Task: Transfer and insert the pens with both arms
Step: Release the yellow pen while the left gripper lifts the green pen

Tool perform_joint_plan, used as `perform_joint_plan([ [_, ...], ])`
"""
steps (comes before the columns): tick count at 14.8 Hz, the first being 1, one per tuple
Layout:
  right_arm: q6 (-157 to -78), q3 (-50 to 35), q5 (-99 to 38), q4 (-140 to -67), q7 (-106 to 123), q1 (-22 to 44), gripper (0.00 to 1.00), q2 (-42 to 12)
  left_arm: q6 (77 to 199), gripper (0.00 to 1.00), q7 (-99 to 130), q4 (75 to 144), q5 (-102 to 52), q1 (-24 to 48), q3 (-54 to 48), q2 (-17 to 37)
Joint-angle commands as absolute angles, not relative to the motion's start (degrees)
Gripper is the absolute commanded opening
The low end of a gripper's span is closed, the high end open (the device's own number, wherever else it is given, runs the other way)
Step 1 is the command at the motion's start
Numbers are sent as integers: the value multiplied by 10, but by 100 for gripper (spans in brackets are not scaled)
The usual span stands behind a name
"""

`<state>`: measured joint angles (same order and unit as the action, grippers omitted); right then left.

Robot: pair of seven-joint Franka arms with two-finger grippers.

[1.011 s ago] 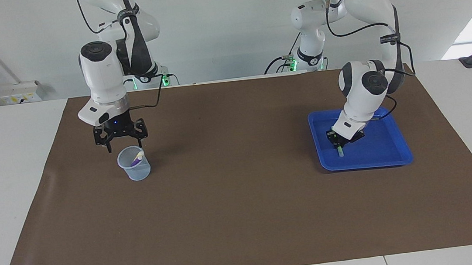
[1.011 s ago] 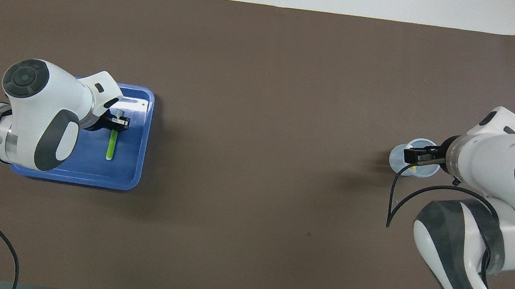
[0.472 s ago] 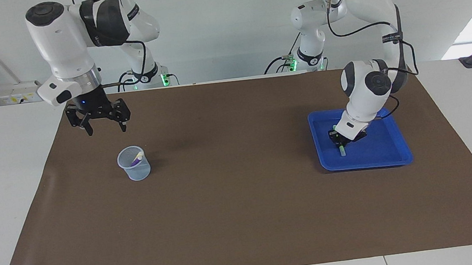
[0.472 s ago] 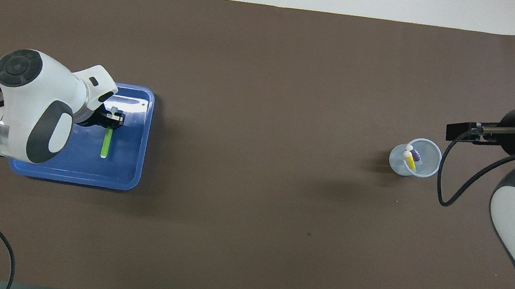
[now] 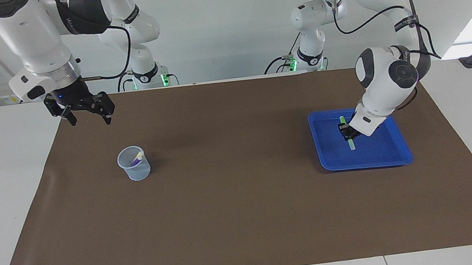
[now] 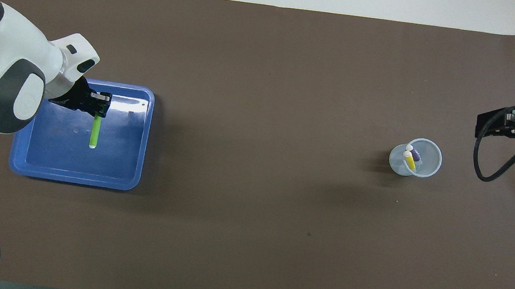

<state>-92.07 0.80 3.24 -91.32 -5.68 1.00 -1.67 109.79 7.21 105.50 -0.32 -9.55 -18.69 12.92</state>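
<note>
Left gripper [image 5: 347, 132] clamped on green pen [image 5: 347, 133], over blue tray [image 5: 397, 160] at left arm's end of brown mat [image 5: 244, 210]. Pen tilted, whitish tip low, other end showing above fingers. Whether tip touches tray floor: cannot tell. Right gripper [image 5: 86, 118] raised over mat edge at right arm's end, jaws spread, nothing between them. Clear cup [image 5: 134, 163] upright on mat, apart from right gripper. Purple pen [image 5: 136, 159] leaning inside cup, whitish tip at rim. Mat lies on white table [image 5: 0, 183].
</note>
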Motion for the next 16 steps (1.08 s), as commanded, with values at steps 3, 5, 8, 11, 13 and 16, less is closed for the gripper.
perform_joint_plan([
  [3,-908,4,20,-905,-62,-13,100,-25,981,0,230,953,-90,-94,-187,132],
  [5,-898,4,18,-900,-77,-12,100,-27,965,0,349,938,-145,-92,-190,120],
  [8,-880,3,-2,-893,-98,-9,96,-26,967,0,472,944,-220,-90,-191,91],
  [11,-880,-1,-1,-895,-105,-4,100,-24,969,0,580,949,-287,-84,-191,72],
  [13,-882,-3,-1,-897,-106,-4,100,-20,973,0,651,954,-337,-81,-192,67],
  [16,-887,-4,-2,-899,-105,-4,100,-18,986,0,763,972,-402,-64,-192,54],
])
